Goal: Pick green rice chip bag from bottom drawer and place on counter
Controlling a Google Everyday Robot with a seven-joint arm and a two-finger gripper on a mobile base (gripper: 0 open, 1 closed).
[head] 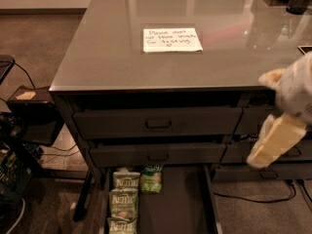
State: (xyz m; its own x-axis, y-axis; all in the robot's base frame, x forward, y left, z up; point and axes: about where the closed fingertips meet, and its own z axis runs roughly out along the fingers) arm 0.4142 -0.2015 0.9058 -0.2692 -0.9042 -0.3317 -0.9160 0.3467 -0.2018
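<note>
The robot's pale grey-white, rounded gripper is showing at the right edge of the camera view, about halfway down. Its bulky upper housing is appearing mottled off-white with faint darker speckling. Below the housing a long, flat cream-yellow slab is catching warm light, and a small cream-orange nub is showing at the housing's left side.

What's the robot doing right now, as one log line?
small crinkly bright-green chip bag: in open dark metal bottom drawer | gripper: raised at right, away from bag | glossy grey counter: no bag yet
</note>
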